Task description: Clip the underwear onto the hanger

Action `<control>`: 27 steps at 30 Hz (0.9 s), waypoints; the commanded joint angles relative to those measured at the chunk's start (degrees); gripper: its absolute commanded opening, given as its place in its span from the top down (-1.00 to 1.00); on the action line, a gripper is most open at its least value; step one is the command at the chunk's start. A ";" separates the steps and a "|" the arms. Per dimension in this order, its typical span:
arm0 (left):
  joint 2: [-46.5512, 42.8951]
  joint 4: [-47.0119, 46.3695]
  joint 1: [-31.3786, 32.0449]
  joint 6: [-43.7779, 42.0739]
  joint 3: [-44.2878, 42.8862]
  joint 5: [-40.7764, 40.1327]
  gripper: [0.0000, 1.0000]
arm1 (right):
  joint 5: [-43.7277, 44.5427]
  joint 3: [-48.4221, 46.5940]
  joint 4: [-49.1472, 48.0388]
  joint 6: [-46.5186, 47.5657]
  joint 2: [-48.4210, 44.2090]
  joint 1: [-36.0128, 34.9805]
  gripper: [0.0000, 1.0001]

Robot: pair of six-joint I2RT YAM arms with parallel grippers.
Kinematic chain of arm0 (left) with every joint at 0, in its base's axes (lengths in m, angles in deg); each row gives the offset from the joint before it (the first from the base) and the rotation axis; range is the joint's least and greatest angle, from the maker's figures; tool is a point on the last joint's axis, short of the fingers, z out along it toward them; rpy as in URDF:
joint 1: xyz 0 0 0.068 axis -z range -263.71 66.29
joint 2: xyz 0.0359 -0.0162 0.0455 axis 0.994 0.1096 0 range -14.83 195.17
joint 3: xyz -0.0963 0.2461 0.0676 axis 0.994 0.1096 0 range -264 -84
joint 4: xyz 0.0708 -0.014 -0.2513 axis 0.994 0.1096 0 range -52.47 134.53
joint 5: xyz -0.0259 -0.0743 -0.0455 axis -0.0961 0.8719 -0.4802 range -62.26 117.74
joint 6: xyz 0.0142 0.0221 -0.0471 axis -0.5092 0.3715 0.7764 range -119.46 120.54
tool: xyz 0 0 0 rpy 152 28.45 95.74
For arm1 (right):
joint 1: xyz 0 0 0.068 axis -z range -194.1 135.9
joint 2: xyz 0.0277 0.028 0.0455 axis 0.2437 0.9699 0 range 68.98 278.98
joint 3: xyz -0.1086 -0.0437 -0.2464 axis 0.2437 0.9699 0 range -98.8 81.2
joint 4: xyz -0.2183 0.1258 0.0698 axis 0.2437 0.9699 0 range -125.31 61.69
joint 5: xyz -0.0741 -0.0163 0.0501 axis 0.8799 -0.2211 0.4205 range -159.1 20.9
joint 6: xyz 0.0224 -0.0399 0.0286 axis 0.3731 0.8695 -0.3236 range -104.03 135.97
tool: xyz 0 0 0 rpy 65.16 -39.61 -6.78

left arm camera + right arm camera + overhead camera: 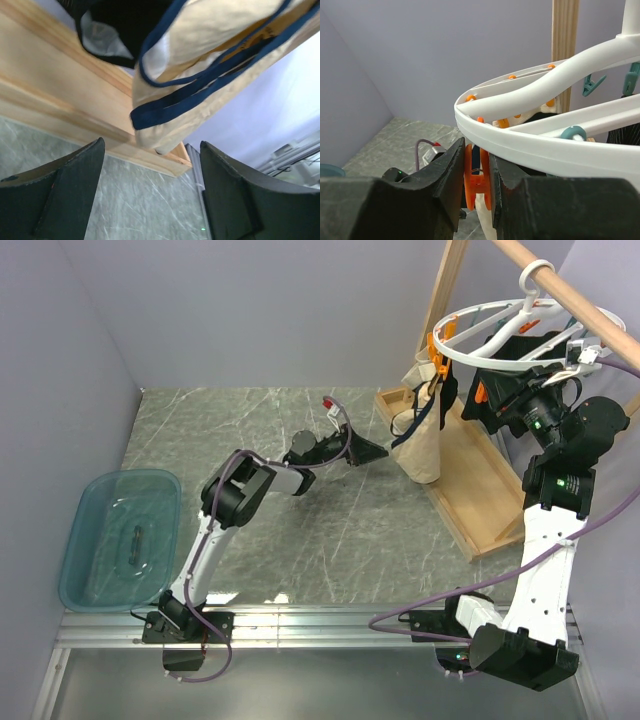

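Underwear (420, 445) hangs vert. off hanger (530, 147) left rim, under orange clip (476, 184); R gripper (476, 170) jaws pinch another clip; L gripper (152, 192) jaws spread, empty, just below hem; R nearer.

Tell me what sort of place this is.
Probably a robot test cell staged as a laundry corner: bare walls box in a marble-patterned table, the left arm and right arm are bolted at its near edge, and a wooden frame carries the hanger with the underwear hanging below.
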State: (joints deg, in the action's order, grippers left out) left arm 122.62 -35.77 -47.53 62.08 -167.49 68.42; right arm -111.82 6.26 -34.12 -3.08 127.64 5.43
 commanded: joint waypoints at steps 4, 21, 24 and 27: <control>5.63 -18.71 0.38 13.77 -5.28 -1.22 -0.62 | -3.86 -2.76 0.22 -1.43 -0.65 -0.19 1.00; 8.63 -21.27 3.19 18.71 -12.67 -4.65 -0.27 | -3.60 -2.50 -0.05 -1.52 -0.56 -0.19 1.00; 7.75 -22.32 3.10 18.53 -11.44 -4.48 -0.06 | -3.51 -2.50 -0.05 -1.34 -0.56 -0.28 1.00; 6.00 -23.99 2.75 18.36 -8.64 -4.21 0.10 | -3.51 -2.32 -0.22 -1.17 -0.47 -0.11 1.00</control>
State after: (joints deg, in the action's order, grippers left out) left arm 131.36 -37.03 -44.36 80.35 -177.85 64.42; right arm -111.82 6.20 -34.03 -3.93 127.72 5.43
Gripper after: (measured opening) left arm 0.465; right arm 0.297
